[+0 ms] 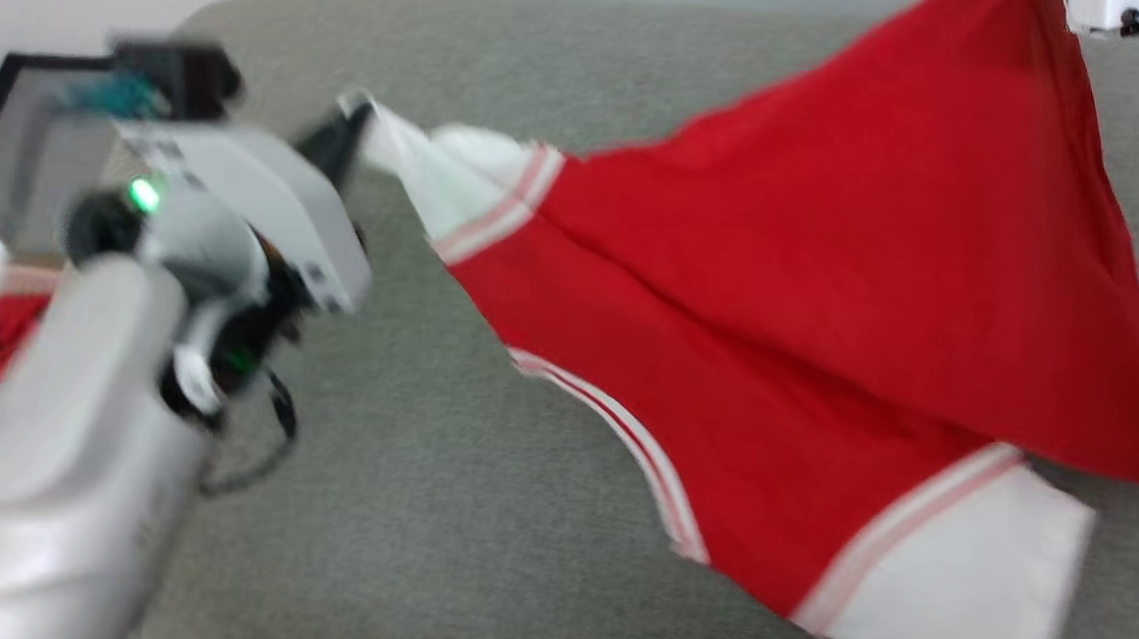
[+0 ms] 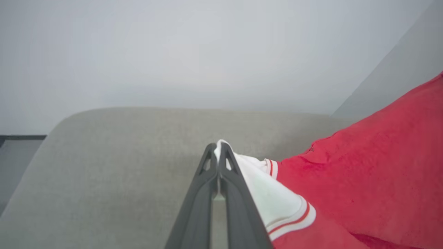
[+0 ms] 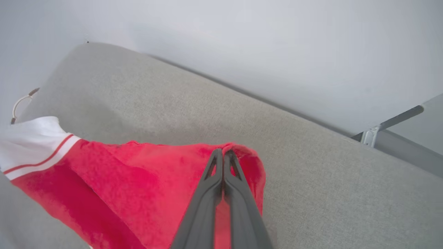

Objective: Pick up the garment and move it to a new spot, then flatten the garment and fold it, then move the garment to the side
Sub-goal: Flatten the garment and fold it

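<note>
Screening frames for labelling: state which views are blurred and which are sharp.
Head view: motion blur smears the left gripper and the red jersey T-shirt with white sleeves. Left wrist view: sharp, even light. Right wrist view: sharp too, no glare.

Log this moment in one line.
shirt: spread wide | left gripper: jaws shut on white sleeve | right gripper: jaws shut on red edge
</note>
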